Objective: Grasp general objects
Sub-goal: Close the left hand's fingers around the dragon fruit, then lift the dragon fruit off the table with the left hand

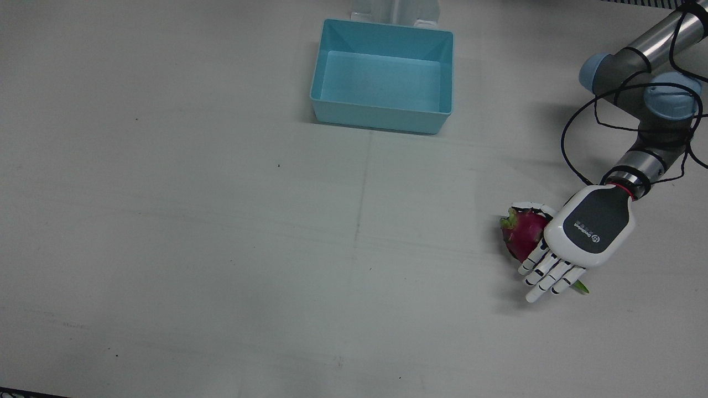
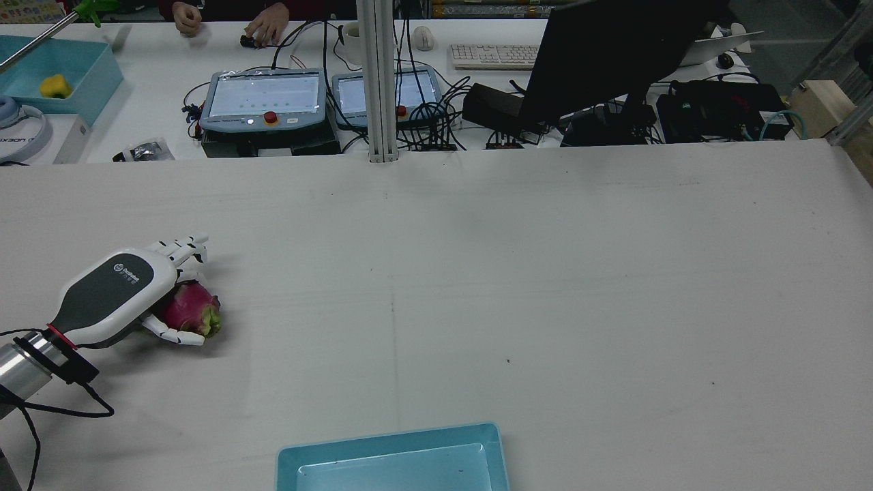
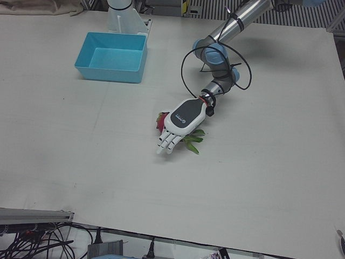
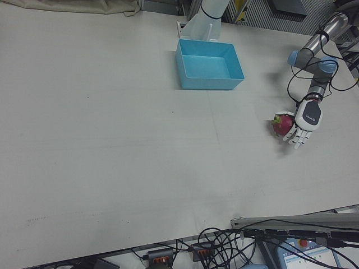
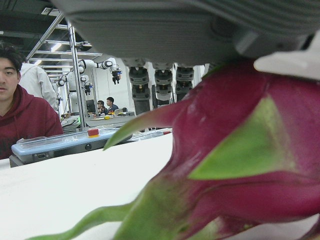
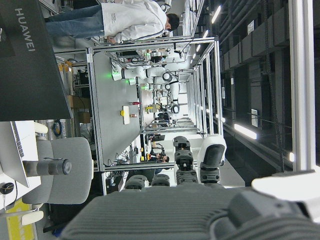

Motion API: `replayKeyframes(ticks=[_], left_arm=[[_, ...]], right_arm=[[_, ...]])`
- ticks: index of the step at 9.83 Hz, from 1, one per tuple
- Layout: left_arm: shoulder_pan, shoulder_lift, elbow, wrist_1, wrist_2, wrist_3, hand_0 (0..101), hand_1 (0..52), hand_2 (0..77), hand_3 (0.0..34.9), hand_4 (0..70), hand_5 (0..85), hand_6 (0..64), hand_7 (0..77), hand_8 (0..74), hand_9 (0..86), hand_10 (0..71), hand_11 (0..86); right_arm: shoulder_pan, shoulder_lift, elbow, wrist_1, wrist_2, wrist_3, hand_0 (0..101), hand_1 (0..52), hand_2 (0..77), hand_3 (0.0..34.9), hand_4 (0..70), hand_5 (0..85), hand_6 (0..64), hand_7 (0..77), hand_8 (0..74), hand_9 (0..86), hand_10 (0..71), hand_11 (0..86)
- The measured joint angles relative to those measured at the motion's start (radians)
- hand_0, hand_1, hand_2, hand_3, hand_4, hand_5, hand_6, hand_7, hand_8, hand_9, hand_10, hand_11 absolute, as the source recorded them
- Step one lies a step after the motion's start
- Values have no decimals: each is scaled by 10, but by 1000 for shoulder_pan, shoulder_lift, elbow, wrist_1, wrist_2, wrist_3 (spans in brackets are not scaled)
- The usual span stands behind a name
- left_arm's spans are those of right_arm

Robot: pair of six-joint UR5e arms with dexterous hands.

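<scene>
Left hand (image 1: 587, 235) lies palm-down low over the white table (image 1: 221, 249), its fingers (image 1: 545, 273) stretched out nearly straight and side by side, while the thumb curls round the far side of a dragon fruit (image 1: 522, 232). That fruit sits on the table right under and beside the palm, touching it (whether the hand truly grips it I cannot tell), with green leaf tips (image 3: 192, 141) poking out from under the hand's outer edge, beside the little finger. In the left hand view the magenta skin and green scales (image 5: 240, 165) fill most of the frame just below the palm. Well away from the hand, toward the arms' pedestals, stands an empty blue bin (image 1: 383, 41). Right hand (image 6: 190, 200) shows only in its own camera, fingers extended, holding nothing.
</scene>
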Motion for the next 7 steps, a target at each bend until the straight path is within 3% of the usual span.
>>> replayKeyframes(ticks=[1, 3, 4, 5, 7], left_arm=[[-3, 2, -22, 1, -1, -4, 24, 0, 235, 0, 442, 218, 55, 485, 147, 109, 147, 289], [-9, 20, -120, 30, -1, -35, 36, 0, 235, 0, 442, 224, 55, 458, 153, 98, 147, 289], [-24, 20, -171, 70, -1, -110, 69, 0, 235, 0, 442, 224, 49, 458, 136, 82, 147, 300], [-61, 10, -200, 105, 1, -226, 124, 0, 235, 0, 442, 224, 38, 447, 120, 82, 147, 300], [-135, -22, -222, 171, 11, -460, 129, 0, 235, 0, 442, 224, 38, 442, 125, 76, 147, 300]], right_arm=[[0, 0, 0, 0, 0, 0, 1, 60, 16, 0, 0, 742, 0, 0, 0, 11, 0, 11], [0, 0, 0, 0, 0, 0, 0, 60, 16, 0, 0, 742, 0, 0, 0, 11, 0, 11], [0, 0, 0, 0, 0, 0, 0, 60, 16, 0, 0, 742, 0, 0, 0, 11, 0, 11], [0, 0, 0, 0, 0, 0, 0, 60, 16, 0, 0, 742, 0, 0, 0, 11, 0, 11], [0, 0, 0, 0, 0, 0, 1, 60, 16, 0, 0, 742, 0, 0, 0, 16, 0, 11]])
